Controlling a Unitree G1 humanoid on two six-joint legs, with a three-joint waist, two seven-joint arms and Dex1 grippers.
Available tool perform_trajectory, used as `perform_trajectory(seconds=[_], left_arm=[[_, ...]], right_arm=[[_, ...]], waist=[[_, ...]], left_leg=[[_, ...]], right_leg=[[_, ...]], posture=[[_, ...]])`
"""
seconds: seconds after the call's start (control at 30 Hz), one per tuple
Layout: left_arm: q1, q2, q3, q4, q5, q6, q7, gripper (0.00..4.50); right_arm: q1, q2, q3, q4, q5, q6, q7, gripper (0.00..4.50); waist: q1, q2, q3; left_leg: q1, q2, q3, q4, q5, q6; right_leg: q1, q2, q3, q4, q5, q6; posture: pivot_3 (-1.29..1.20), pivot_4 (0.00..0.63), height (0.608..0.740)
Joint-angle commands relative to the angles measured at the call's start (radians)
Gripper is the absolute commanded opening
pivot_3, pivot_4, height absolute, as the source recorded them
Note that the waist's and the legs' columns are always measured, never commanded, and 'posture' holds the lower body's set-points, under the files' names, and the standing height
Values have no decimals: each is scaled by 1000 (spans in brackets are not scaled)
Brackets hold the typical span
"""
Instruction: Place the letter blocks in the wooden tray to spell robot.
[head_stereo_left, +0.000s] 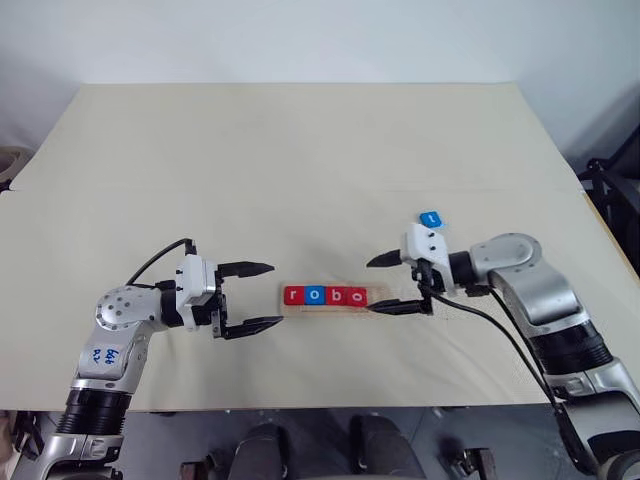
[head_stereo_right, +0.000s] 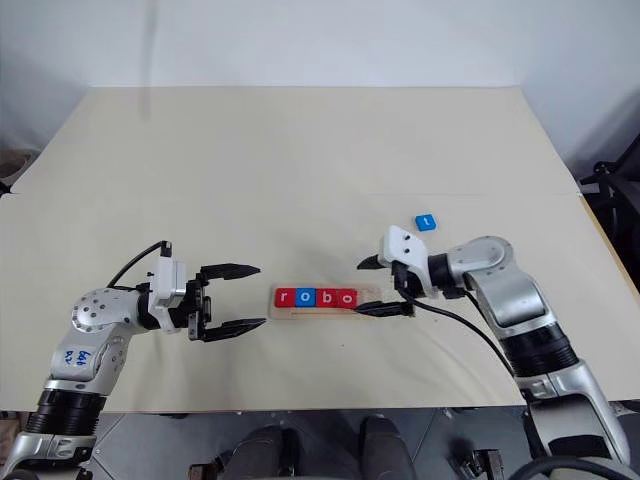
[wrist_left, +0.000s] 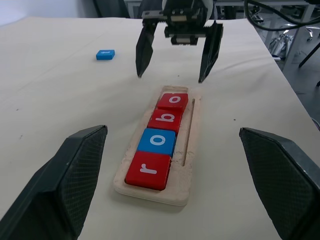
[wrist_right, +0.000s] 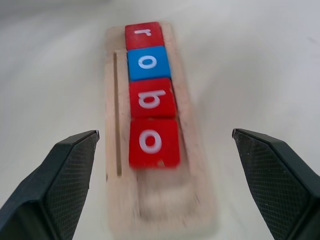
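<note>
The wooden tray lies mid-table and holds a row of letter blocks: red r, blue o, red b and red o. Its right end is bare wood. A blue t block lies flat on the table behind the right wrist. My right gripper stands open just off the tray's right end, nothing between its fingers. Left of the tray my left gripper is open and empty, pointing at the r block.
The pale table stretches wide behind the tray. Its front edge runs close below both arms. A black cable trails from the right wrist across the table's front right.
</note>
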Motion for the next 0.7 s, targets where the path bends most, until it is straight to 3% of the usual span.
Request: perform_trajectory(seconds=[0.03, 0.4, 0.7], left_arm=[[-3, 1, 8, -22, -6, -8, -2, 4500], [-30, -1, -1, 4, -2, -8, -18, 4500], [-26, 2, 0, 0, -2, -10, -16, 4500]], right_arm=[[47, -37, -77, -77, 56, 32, -14, 3920], [152, -11, -26, -194, 58, 97, -91, 180], [117, 31, 37, -182, 49, 150, -136, 47]], waist=[[0, 0, 0], [-1, 0, 0], [-1, 0, 0]], left_leg=[[0, 0, 0, 0, 0, 0], [0, 0, 0, 0, 0, 0], [0, 0, 0, 0, 0, 0]], right_leg=[[0, 0, 0, 0, 0, 0], [0, 0, 0, 0, 0, -1], [-1, 0, 0, 0, 0, -1]], posture=[[0, 150, 740], [0, 150, 740], [0, 150, 740]])
